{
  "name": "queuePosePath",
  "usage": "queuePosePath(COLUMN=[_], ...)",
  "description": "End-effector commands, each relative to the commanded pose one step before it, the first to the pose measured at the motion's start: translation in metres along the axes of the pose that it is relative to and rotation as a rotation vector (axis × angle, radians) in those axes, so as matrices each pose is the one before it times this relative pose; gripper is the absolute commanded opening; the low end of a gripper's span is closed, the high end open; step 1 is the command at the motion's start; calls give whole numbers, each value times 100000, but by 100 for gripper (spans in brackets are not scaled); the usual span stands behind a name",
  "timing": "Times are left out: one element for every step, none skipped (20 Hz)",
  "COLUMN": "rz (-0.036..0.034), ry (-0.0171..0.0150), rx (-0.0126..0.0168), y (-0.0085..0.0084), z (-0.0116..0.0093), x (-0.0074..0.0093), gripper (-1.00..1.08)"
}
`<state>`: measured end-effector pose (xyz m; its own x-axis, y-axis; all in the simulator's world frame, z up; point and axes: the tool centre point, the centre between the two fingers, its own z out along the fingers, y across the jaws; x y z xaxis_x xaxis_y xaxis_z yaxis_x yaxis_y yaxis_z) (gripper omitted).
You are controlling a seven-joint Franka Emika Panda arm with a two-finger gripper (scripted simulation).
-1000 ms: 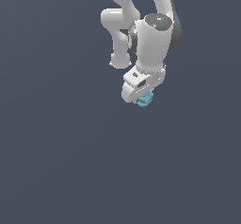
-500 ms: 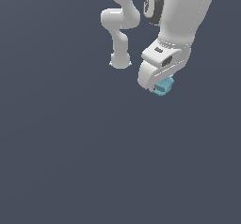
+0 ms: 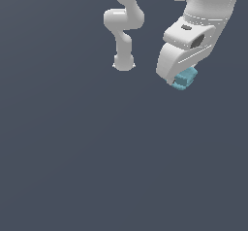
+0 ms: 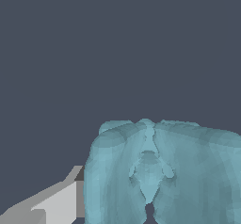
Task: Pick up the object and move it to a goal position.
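The white robot arm (image 3: 125, 26) has a smooth, moulded, plastic-like shell with a soft sheen and pale highlights along its rounded links. The white blocky gripper (image 3: 180, 79) looks the same, smooth and lightly glossy; in the wrist view its grey finger (image 4: 56, 204) reads flat and matt. The small light-blue faceted lump (image 3: 184, 78) is matt, with a lumpy, creased, opaque surface (image 4: 160, 171). The dark slate-grey ground (image 3: 97, 167) is uniformly matt and featureless
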<state>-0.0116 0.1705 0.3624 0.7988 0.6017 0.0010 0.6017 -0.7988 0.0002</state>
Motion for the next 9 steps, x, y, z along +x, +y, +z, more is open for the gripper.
queuePosePath(rz=[54, 0, 0, 0, 0, 0, 0, 0, 0], ry=[-83, 0, 0, 0, 0, 0, 0, 0, 0], rx=[31, 0, 0, 0, 0, 0, 0, 0, 0], y=[-158, -44, -35, -27, -19, -13, -8, -4, -1], z=[-786, -221, -185, -151, -119, -89, -61, -35, -11], x=[440, 132, 114, 95, 78, 60, 43, 25, 8], gripper=[-100, -100, -100, -100, -100, -100, -100, -100, -100])
